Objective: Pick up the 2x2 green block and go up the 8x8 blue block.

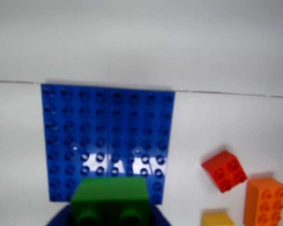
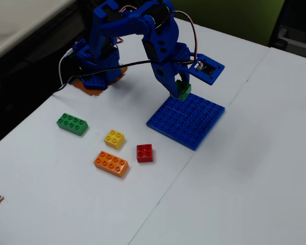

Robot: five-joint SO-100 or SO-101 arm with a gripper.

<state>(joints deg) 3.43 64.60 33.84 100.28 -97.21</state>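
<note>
The fingers point(image 2: 180, 90) pinch the 2x2 green block point(image 2: 183, 91) over the near edge of the 8x8 blue block point(image 2: 194, 122). I'd lower it straight, studs aligned, then release.

The blue arm point(image 2: 143, 30) arches out from its base near the table's far left corner, wrist bent straight down, pincer point(image 2: 180, 91) clamped tight on the 2x2 green block point(image 2: 183, 91).

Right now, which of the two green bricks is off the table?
The small 2x2 green block, held in the end effector over the blue plate's edge. The longer green brick lies on the table, far left in the fixed view.
</note>
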